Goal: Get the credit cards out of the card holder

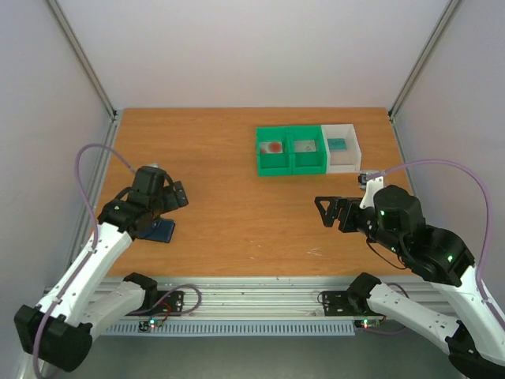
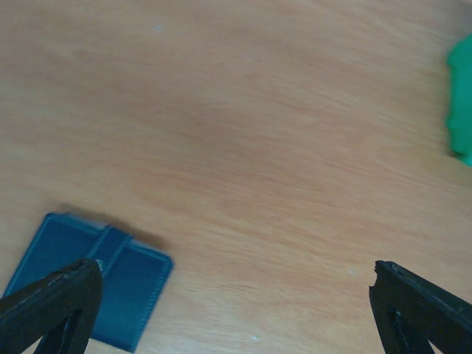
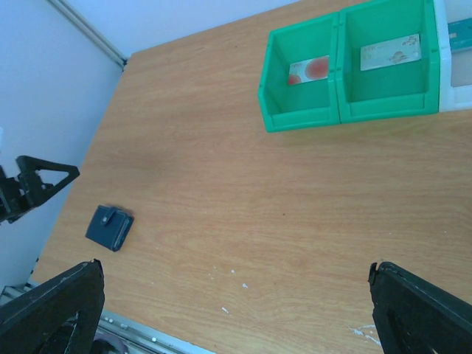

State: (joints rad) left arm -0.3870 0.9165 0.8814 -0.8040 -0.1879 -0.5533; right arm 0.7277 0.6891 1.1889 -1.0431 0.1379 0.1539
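- Card holder (image 2: 88, 284): navy, stitched edges, tab shut, lying by one finger of my left gripper (image 2: 236, 271).
- My left gripper and right gripper (image 3: 236, 274) both gape, empty.
- Credit cards (image 3: 310, 70) lie in green bins (image 3: 302, 118) far ahead of my right gripper; print too small to read.

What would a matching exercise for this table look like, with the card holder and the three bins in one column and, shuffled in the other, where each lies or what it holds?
Column one:
1. card holder
2. left green bin
3. right green bin
4. white bin

Column two:
A. holds a teal card
B. lies on the table, apart from the bins
C. holds a pale card
D. holds a card with a red spot

Pairs: 1-B, 2-D, 3-C, 4-A.
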